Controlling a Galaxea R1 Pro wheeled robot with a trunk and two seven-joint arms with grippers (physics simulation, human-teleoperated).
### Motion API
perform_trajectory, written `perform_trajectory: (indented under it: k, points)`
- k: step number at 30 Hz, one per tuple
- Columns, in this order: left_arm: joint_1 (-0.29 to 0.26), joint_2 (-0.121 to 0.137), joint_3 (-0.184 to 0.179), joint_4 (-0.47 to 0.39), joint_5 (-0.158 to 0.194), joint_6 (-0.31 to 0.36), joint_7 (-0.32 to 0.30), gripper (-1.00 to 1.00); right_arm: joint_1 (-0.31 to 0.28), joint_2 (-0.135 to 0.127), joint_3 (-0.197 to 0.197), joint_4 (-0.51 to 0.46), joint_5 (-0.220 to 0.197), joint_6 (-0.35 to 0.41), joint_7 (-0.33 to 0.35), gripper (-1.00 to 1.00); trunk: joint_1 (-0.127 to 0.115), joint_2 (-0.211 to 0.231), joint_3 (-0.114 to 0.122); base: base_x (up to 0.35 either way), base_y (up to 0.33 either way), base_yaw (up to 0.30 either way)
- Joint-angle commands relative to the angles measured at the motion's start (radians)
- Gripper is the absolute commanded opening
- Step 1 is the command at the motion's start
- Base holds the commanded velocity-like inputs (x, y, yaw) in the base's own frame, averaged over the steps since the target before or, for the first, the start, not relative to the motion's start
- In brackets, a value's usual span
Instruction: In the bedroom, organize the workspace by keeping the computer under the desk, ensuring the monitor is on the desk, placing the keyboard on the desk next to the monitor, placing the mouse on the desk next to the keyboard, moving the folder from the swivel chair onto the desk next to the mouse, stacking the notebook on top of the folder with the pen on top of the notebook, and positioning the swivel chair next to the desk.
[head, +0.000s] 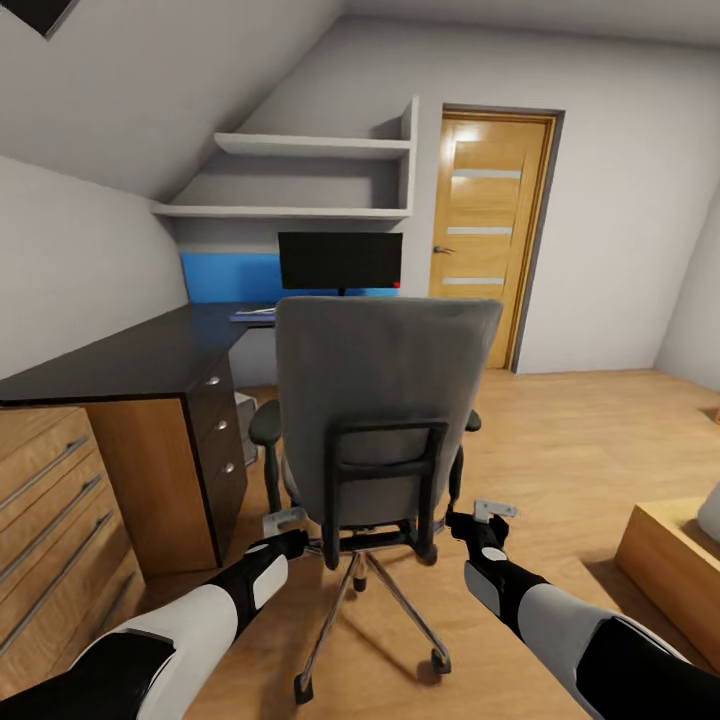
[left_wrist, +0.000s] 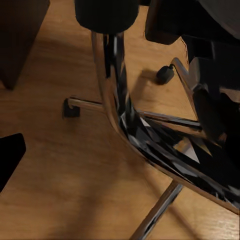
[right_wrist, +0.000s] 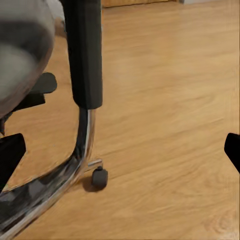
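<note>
Grey fabric covers the back of the swivel chair (head: 385, 400), which stands on the wooden floor (head: 580, 440) with its back to the robot, just beside the drawer end of the desk (head: 130, 355) and in front of the monitor (head: 340, 260) on the desk's far part. The left gripper (head: 283, 524) and right gripper (head: 493, 515) hang low on either side of the seat, jaws spread and holding nothing, near the chrome armrest supports. Because the chair rides on casters, an uneven push would likely spin it or send it rolling into the drawer unit. An open finger could also catch on the star base (left_wrist: 150, 135). The blue folder (head: 255, 315) seems to lie on the desk already; the seat itself is hidden behind the backrest.
</note>
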Motion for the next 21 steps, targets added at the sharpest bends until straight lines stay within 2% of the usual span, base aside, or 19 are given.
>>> perform_trajectory:
  k: [1, 7, 21]
  points:
    - [-0.001, 0.000, -0.017, -0.001, 0.009, 0.000, 0.004, 1.00, 0.000, 0.002, 0.008, 0.000, -0.008, -0.007, -0.005, 1.00, 0.000, 0.000, -0.001, 0.328, 0.001, 0.208]
    - [-0.001, 0.000, -0.017, -0.001, 0.009, 0.000, 0.004, 1.00, 0.000, 0.004, 0.008, 0.000, -0.008, -0.015, -0.005, 1.00, 0.000, 0.000, -0.001, 0.328, 0.000, 0.179]
    - [-0.001, 0.000, -0.017, -0.001, 0.009, 0.004, 0.003, 1.00, 0.010, 0.006, 0.008, 0.000, 0.006, -0.016, -0.005, 1.00, 0.000, 0.000, -0.001, 0.328, 0.000, 0.012]
